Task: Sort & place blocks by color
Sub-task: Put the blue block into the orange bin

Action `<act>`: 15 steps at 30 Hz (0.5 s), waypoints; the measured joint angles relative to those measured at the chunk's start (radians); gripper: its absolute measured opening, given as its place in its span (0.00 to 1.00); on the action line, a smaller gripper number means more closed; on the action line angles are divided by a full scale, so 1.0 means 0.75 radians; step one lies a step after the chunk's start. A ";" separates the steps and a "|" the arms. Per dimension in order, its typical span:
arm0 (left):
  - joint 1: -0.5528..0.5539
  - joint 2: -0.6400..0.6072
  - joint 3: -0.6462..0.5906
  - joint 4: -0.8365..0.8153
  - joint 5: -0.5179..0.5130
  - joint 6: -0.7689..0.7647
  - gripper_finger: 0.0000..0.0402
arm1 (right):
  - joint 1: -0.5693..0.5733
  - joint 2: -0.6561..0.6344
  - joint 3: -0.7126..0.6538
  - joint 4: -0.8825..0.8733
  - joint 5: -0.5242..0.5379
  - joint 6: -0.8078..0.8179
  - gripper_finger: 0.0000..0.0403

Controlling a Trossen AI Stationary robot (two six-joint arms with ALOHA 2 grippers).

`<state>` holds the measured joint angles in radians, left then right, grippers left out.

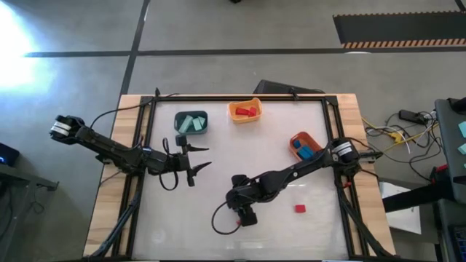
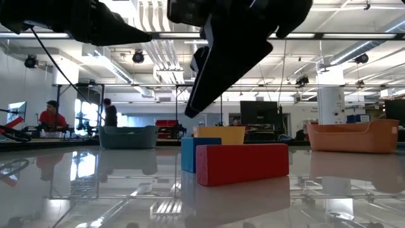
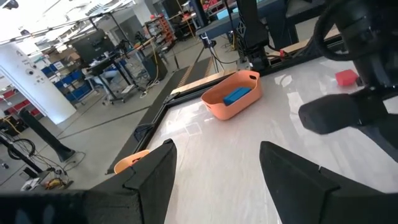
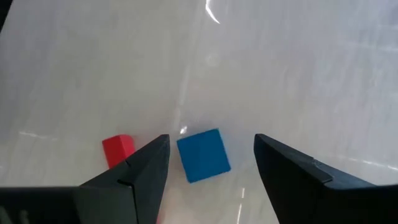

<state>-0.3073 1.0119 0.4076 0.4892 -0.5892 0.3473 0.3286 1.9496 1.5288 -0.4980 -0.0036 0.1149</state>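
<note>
My right gripper point(image 4: 210, 142) is open and points down over the table's near middle point(image 1: 244, 212). A blue cube point(image 4: 203, 155) lies flat on the table between and below its fingers, untouched. A red block point(image 4: 118, 149) lies just beside the cube. In the low view the blue cube point(image 2: 199, 154) sits behind a red bar point(image 2: 242, 163), and the right gripper point(image 2: 209, 76) hangs above them. Another red block point(image 1: 300, 208) lies to the right. My left gripper point(image 1: 195, 160) waits open, left of centre.
At the far side stand a teal bin point(image 1: 191, 122) holding mint blocks and a yellow-orange bin point(image 1: 245, 110) holding red blocks. An orange bin point(image 1: 303, 145) holding blue blocks stands toward the right. A black cable loops in the air by the right gripper point(image 1: 222, 218).
</note>
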 joint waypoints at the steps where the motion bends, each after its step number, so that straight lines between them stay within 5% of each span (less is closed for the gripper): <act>1: 0.000 0.000 0.000 0.000 0.000 0.000 0.53 | 0.001 -0.002 0.000 -0.008 0.000 0.005 0.56; 15: 0.000 0.000 0.001 -0.001 0.001 0.000 0.53 | 0.007 0.089 -0.024 0.047 -0.032 0.057 0.56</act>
<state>-0.3071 1.0119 0.4080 0.4886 -0.5888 0.3475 0.3336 2.0165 1.5108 -0.4631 -0.0273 0.1579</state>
